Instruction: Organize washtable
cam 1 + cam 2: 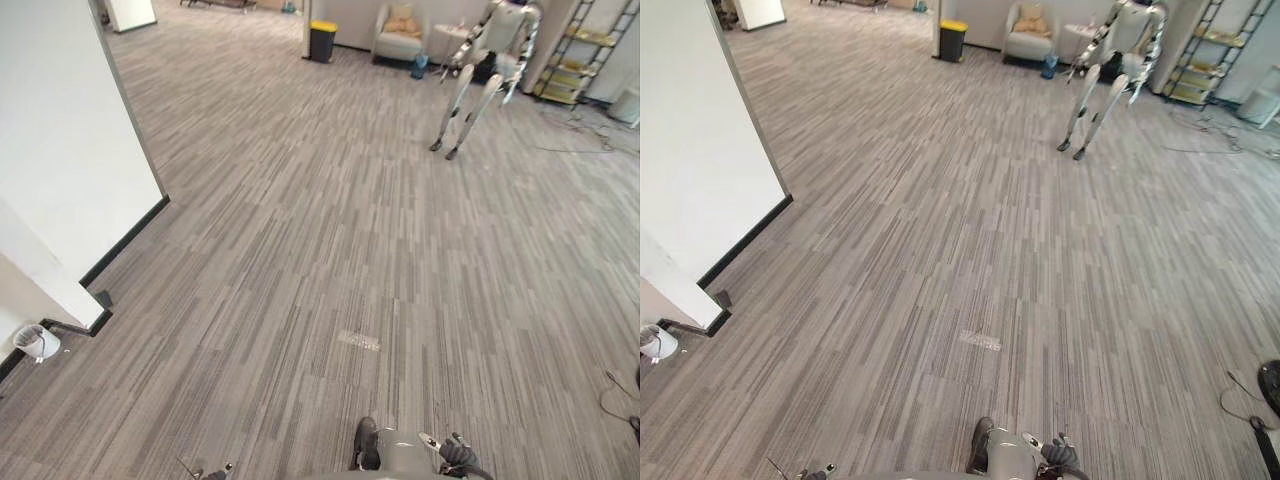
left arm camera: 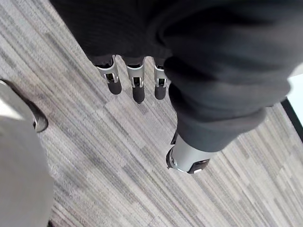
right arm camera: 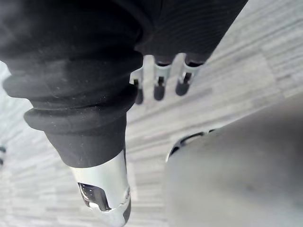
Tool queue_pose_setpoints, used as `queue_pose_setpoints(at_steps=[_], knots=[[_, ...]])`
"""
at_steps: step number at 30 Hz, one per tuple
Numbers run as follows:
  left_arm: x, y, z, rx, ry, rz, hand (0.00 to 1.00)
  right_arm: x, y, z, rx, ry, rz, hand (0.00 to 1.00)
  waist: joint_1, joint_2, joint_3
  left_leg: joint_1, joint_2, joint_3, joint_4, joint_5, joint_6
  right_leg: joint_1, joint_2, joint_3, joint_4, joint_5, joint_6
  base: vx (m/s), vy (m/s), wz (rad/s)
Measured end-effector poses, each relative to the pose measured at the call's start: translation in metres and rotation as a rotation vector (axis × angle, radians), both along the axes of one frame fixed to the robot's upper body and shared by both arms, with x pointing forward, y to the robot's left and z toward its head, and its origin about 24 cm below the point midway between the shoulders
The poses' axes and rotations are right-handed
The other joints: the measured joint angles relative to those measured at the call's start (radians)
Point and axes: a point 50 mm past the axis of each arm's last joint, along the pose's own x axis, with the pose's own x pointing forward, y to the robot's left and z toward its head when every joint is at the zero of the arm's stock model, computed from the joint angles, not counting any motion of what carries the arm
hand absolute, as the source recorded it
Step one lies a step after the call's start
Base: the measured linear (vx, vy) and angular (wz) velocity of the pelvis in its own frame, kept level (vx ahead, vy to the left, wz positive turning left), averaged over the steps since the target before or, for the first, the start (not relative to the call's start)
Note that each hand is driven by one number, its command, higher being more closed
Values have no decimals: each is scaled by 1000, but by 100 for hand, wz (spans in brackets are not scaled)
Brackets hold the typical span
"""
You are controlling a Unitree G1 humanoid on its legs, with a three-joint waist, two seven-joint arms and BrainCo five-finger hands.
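1. the left hand (image 2: 137, 84) hangs above the grey striped carpet (image 1: 300, 250). its fingers are straight and loose, the thumb stands apart, and it grasps nothing.
2. the right hand (image 3: 160, 81) hangs over the same carpet, with straight, relaxed fingers and the thumb off to one side. it also grasps nothing.
3. where the washtable stands cannot be told from these views.
4. in the head views a white partition wall (image 1: 60, 150) with black skirting takes up the 9 to 11 o'clock side. a small white wastebasket (image 1: 35, 342) sits on the floor near its corner, at 8 o'clock.
5. another humanoid robot (image 1: 487, 70) stands upright at 1 o'clock, well apart from everything nearer.
6. far off at 12 o'clock stands a black bin with a yellow lid (image 1: 322, 40). near it, toward 1 o'clock, is a pale armchair (image 1: 399, 45) with a tan cushion on its seat.
7. at 2 o'clock a metal shelf rack (image 1: 573, 60) with yellow shelves stands by the far wall.
8. a small pale patch (image 1: 358, 341) lies flat on the carpet at 6 o'clock, just below the centre.
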Motion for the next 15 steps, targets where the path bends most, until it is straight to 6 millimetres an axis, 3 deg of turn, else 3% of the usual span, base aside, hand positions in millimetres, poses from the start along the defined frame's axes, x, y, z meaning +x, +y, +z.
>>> queue_pose_setpoints(at_steps=[1,2,3,4,5,6,8,10,11,12,15], knots=[[1,-6,-1,-16,2,-3,0,4,-3,1,-14,-2,13,0,0,23,-5,-12,17,-7,62,29,-47,-4,17,-11,57,-62,-16,900,-333,-18],[4,-9,-1,-22,0,-11,0,6,-8,2,-26,-5,18,0,-2,35,-11,-42,17,-7,174,93,-57,16,40,-12,79,-119,-25,887,-325,-26],[5,-11,-2,-29,0,-14,0,6,-10,3,-34,-6,22,0,-3,52,-10,-78,14,-4,263,142,-66,35,53,-10,73,-138,-28,564,-193,-35],[6,-16,-2,-45,3,-27,0,5,-16,3,-51,-2,26,0,-3,91,-16,-178,12,2,488,311,-134,94,88,-6,29,-161,-40,608,-142,-29],[9,-15,-2,-41,-6,-29,0,4,-20,3,-67,13,27,0,0,105,-24,-272,34,15,697,349,-175,174,115,2,-19,-179,-50,577,-119,-17],[12,-13,-1,-33,-17,-26,0,3,-20,3,-68,23,28,0,0,111,-27,-313,57,48,772,338,-157,225,127,1,-44,-185,-56,587,-139,2],[17,-7,4,6,-59,-35,0,2,-7,-1,-42,37,73,0,5,89,-27,-500,106,152,895,284,-71,367,138,18,-131,-223,-44,307,-142,4],[18,-7,5,10,-63,-46,0,5,1,-1,-26,32,90,0,19,70,-33,-622,105,170,842,264,-66,409,141,23,-167,-227,-30,210,-116,-13],[19,-6,6,13,-73,-36,0,7,5,-2,-17,37,109,0,45,64,-34,-682,102,172,739,243,-75,439,147,26,-195,-227,-30,203,-72,-35],[15,-4,6,22,-68,-38,0,7,11,-3,-8,42,138,0,65,58,-32,-701,98,171,565,237,-80,468,153,28,-222,-227,-31,142,-24,-38],[-3,-5,3,18,-29,-23,0,12,24,-2,12,19,175,0,84,42,-20,-703,85,137,149,246,-80,480,158,38,-263,-224,-36,85,52,-51]])
